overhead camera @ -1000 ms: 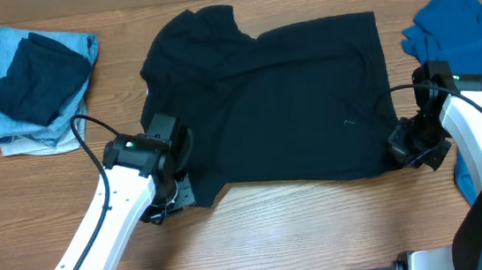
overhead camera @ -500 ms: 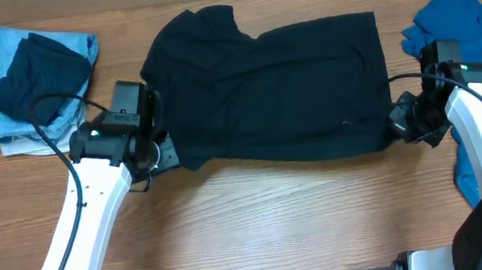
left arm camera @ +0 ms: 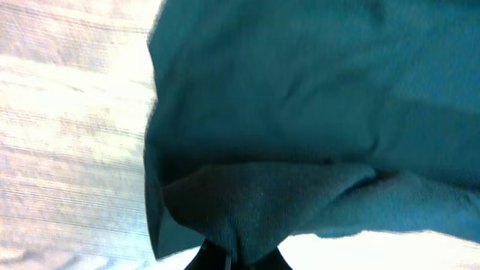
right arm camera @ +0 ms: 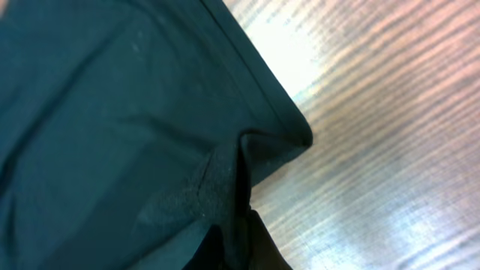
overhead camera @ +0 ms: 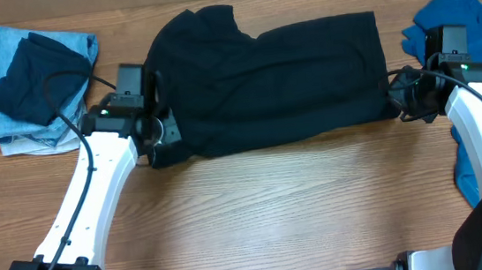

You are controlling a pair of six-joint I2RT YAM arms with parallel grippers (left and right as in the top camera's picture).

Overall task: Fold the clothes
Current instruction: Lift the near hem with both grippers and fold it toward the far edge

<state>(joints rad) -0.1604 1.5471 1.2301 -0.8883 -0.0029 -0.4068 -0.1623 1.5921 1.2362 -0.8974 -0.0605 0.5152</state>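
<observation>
Spanning all three views, the wooden table (overhead camera: 258,222) carries everything. A black shirt (overhead camera: 280,78) lies across its far middle, the largest thing on it, with its neck end toward the left and its straight hem toward the right. The near edge runs roughly level between the two grippers. A crumpled blue cloth (overhead camera: 469,15) sits at the right edge of the table, partly under the right arm and just beside the shirt's right side. At the far left, well apart from the shirt, is a folded pile (overhead camera: 37,84), a dark navy piece on top of a light blue one. The left gripper (overhead camera: 165,133) is at the shirt's near left corner, clamped on the fabric. Its wrist view shows the cloth (left arm camera: 315,97) bunched and drawn down into the closed jaws at the bottom of the frame (left arm camera: 238,259), with bare wood to the left. The right gripper (overhead camera: 397,100) is at the near right corner, likewise pinched on the shirt. Its wrist view shows the hemmed corner (right arm camera: 112,112) puckered into a fold that runs into the closed jaws (right arm camera: 240,247), with the table grain to the right.
</observation>
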